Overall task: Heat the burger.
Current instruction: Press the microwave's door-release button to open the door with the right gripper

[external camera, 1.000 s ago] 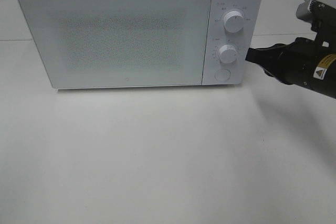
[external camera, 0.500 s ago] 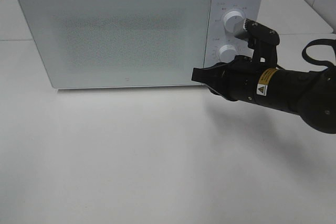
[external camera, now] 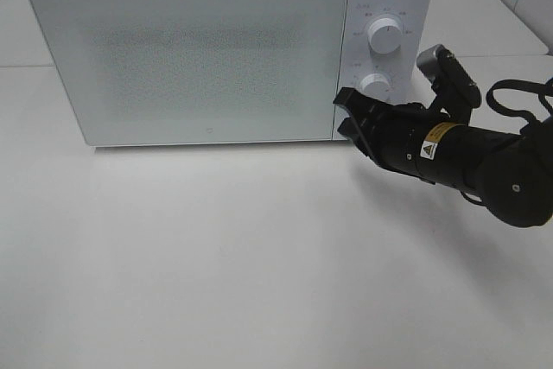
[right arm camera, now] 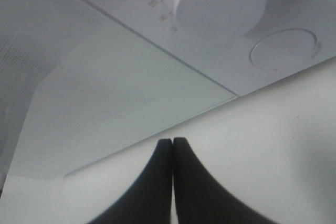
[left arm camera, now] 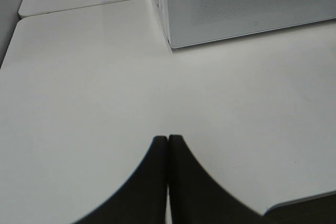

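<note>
From the high camera I see a white microwave [external camera: 199, 58] on a pale table [external camera: 216, 283], its frosted door [external camera: 186, 54] shut. The control strip beside the door carries an upper knob [external camera: 384, 35] and a lower knob [external camera: 375, 85]. My right gripper [external camera: 344, 115] reaches in low against that strip, just below the lower knob, with its fingers pressed together and holding nothing. The burger shows in no view, and I cannot tell whether it sits behind the frosted door. The left wrist camera shows the left gripper [left arm camera: 168, 139] with its fingers closed flat on each other and empty, above bare table and well apart from the microwave's corner. The right wrist camera shows the closed fingertips [right arm camera: 160, 163] pointing at the seam along the door's edge, with a round button [right arm camera: 283, 49] off to one side under the lower knob. I judge the step is opening the door. To do it well I should shift the closed tips squarely onto the button, push straight in, and avoid nudging the knob.
</note>
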